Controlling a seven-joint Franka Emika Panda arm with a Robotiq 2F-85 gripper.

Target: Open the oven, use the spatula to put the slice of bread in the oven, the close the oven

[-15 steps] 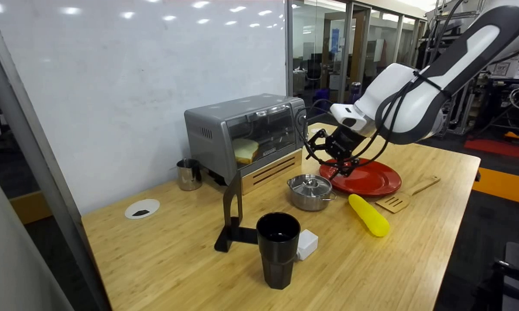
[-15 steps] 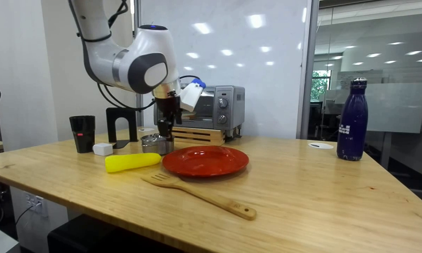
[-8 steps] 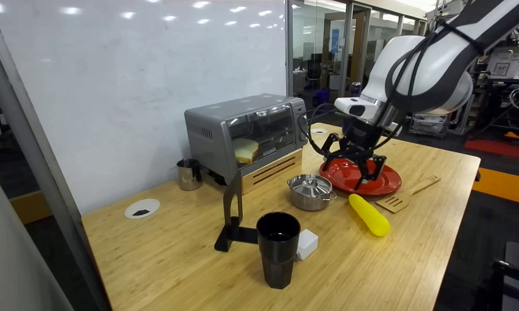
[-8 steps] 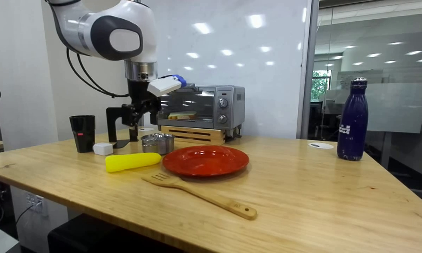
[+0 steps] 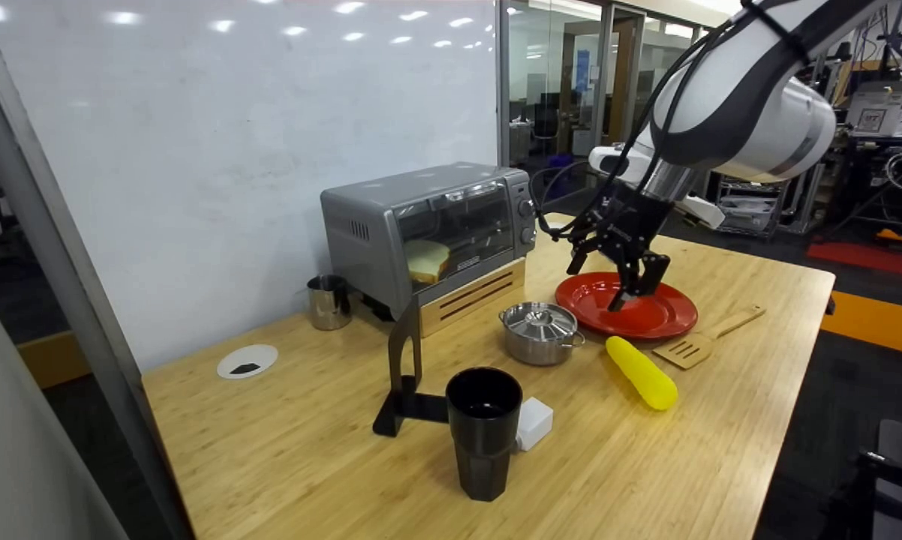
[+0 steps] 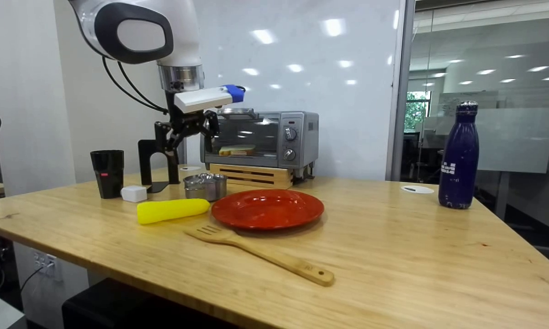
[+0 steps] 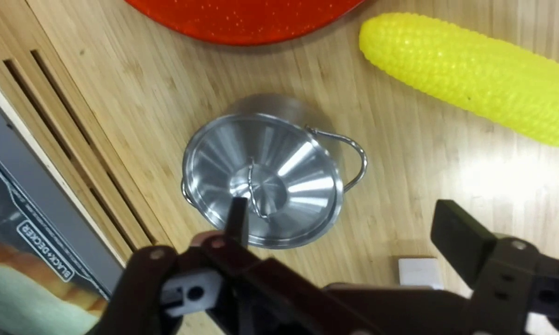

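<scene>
The fingers (image 7: 458, 242) stand wide apart, gripping nothing, near the lidded steel pot (image 7: 265, 186). In an exterior view, the slice of bread (image 6: 236, 150) sits behind the glass door (image 6: 266, 136) of the toaster oven (image 6: 298, 142) at the far side, while the slotted wooden spatula (image 6: 256, 248) lies on the near side of the red plate (image 6: 274, 212). The task looks essentially done. If the arm (image 6: 139, 36) dips next, a finger could hook the lid handle (image 7: 251, 184); bread pressing the glass could keep the door, seemingly closed, from seating fully.

Closed oven (image 5: 455, 221) holds bread (image 5: 425, 263), wooden spatula (image 6: 261, 251) outside.
</scene>
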